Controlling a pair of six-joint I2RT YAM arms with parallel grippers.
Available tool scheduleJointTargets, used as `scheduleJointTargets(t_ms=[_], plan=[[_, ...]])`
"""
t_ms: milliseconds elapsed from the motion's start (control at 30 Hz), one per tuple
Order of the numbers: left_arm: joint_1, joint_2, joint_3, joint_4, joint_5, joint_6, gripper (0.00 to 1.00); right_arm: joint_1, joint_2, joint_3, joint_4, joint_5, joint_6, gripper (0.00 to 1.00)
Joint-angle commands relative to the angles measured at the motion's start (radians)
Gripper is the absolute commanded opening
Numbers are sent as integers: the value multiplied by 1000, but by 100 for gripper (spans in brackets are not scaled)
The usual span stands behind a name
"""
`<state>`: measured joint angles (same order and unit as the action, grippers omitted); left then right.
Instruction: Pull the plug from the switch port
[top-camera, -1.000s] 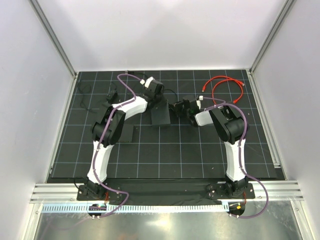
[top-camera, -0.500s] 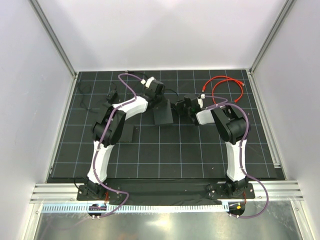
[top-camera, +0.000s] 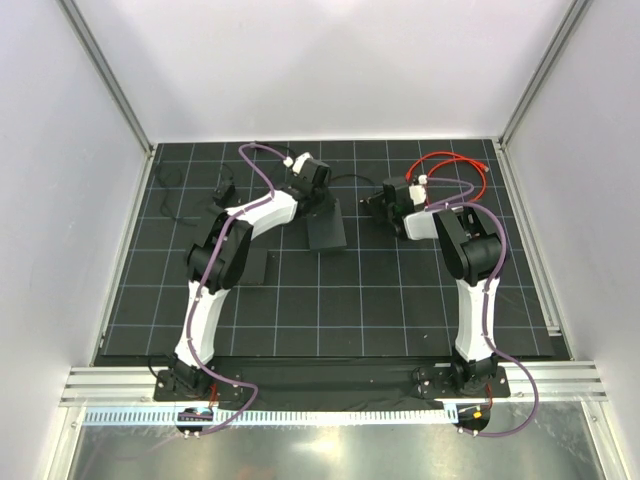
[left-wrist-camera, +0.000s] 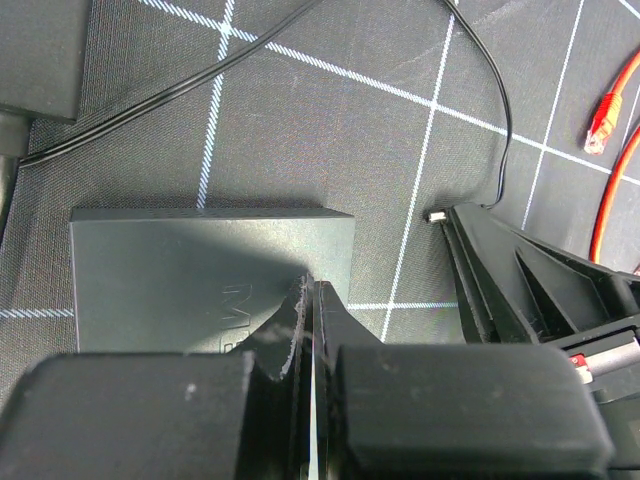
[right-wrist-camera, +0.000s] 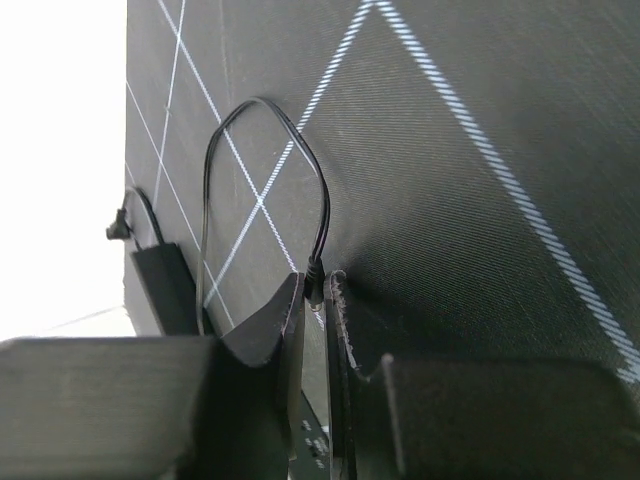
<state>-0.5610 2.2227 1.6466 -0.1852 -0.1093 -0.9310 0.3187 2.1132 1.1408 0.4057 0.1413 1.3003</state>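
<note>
The switch (top-camera: 326, 232) is a flat dark box on the black mat; the left wrist view shows its top (left-wrist-camera: 190, 265). My left gripper (top-camera: 318, 207) is shut, its tips (left-wrist-camera: 312, 292) resting on the switch's top by the right edge. My right gripper (top-camera: 384, 201) stands to the right of the switch, apart from it. It is shut on the small black plug (right-wrist-camera: 317, 273) of a thin black cable (right-wrist-camera: 262, 105). In the left wrist view the plug's tip (left-wrist-camera: 436, 214) sticks out of the right gripper, clear of the switch.
A red network cable (top-camera: 455, 172) coils at the back right, its connector in the left wrist view (left-wrist-camera: 603, 112). A black power adapter (top-camera: 222, 194) and thin black wire (top-camera: 168, 196) lie at the back left. A flat black piece (top-camera: 252, 266) lies by the left arm.
My right gripper has moved right and back, away from the switch, carrying the plug with it. The left gripper has stayed on the switch.
</note>
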Motion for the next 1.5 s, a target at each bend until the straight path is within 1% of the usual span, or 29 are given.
scheduleJointTargets(t_ms=[0,33,67,133,167,200,233,267,300,367,400,467,500,567,600,700,767,800,833,900,933,1033,1100,1167,1333,1367,1467], plan=[[-4,98,-57,-211,-20,55,0,2,-33,22,17,-20,-169,1],[-1,91,-67,-179,47,73,0,3,-45,20,34,-41,-235,1],[0,85,-64,-163,66,89,0,3,-76,17,45,-45,-271,1],[-2,59,-86,-136,68,112,0,3,-99,36,42,-58,-358,1],[-2,10,-106,-113,66,121,0,3,-108,56,33,-90,-440,1],[-2,-20,-134,-65,59,138,0,3,-113,95,-19,-95,-481,1],[-2,-49,-155,-45,50,149,0,3,-114,108,-22,-104,-513,1],[-2,-114,-201,-24,33,159,1,2,-117,118,-21,-129,-536,1],[-2,-142,-223,25,25,187,2,3,-114,146,-37,-128,-565,1],[1,-207,-307,85,14,199,4,8,-111,172,-44,-189,-581,1],[3,-260,-330,142,11,210,5,13,-102,206,-60,-204,-584,1],[7,-302,-375,180,-1,215,5,31,-82,256,-91,-210,-581,1],[10,-340,-417,225,-15,215,5,40,-56,317,-119,-216,-584,1],[33,-379,-458,262,-27,215,6,65,-19,388,-148,-233,-579,1],[42,-414,-497,291,-38,213,6,72,-3,457,-153,-270,-585,1],[90,-469,-554,338,-44,221,6,126,89,587,-165,-333,-621,1],[125,-517,-594,343,-49,224,7,146,166,652,-179,-406,-642,1],[134,-544,-620,342,-73,225,7,163,192,707,-177,-455,-629,1],[142,-557,-631,339,-91,224,7,166,249,733,-176,-469,-615,1],[165,-581,-659,331,-148,190,7,178,293,807,-194,-483,-584,1],[174,-600,-688,334,-154,175,7,183,315,827,-194,-509,-578,1],[203,-607,-726,362,-149,127,7,206,370,898,-231,-506,-602,1],[210,-595,-722,360,-135,113,7,217,416,970,-300,-520,-615,1],[211,-575,-709,357,-121,109,7,223,445,990,-315,-528,-587,2],[211,-552,-702,355,-101,95,6,226,449,965,-308,-537,-569,6],[211,-551,-702,355,-99,93,6,229,449,961,-308,-542,-570,7],[211,-543,-699,354,-96,93,6,241,430,955,-347,-523,-610,20]])
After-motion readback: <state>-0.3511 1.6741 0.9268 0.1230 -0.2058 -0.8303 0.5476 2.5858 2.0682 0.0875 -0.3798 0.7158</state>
